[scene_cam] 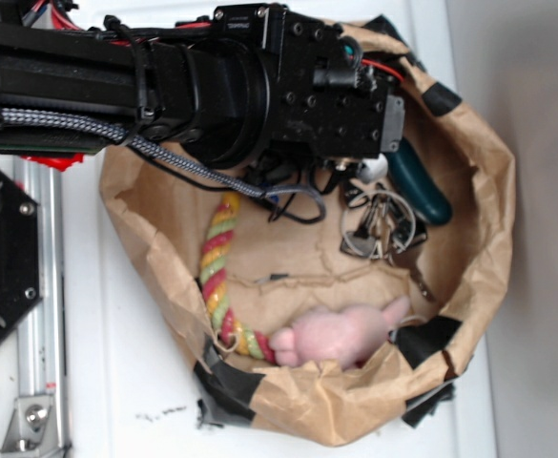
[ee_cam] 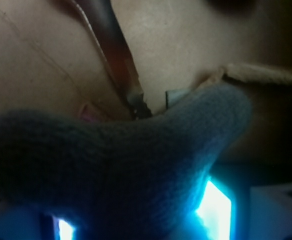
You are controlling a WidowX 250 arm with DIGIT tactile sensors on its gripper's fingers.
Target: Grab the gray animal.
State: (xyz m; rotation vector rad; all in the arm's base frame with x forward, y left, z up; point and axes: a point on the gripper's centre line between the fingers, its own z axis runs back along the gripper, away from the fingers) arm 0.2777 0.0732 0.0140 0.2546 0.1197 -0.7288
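Observation:
The gray animal (ee_cam: 121, 170) fills the lower half of the wrist view as a blurred gray plush mass with one limb or ear sticking up to the right. It sits between my gripper's (ee_cam: 141, 217) two blue-lit fingers (ee_cam: 216, 205), which press on it from both sides. In the exterior view the black arm (scene_cam: 288, 86) reaches over the upper part of the brown paper bag (scene_cam: 488, 200) and hides the fingers and the gray animal beneath its wrist.
Inside the bag lie a pink plush animal (scene_cam: 341, 334) at the bottom, a striped rope toy (scene_cam: 217, 277) on the left, a bunch of metal rings and keys (scene_cam: 379, 224) and a teal-handled tool (scene_cam: 422, 186). White table surrounds the bag.

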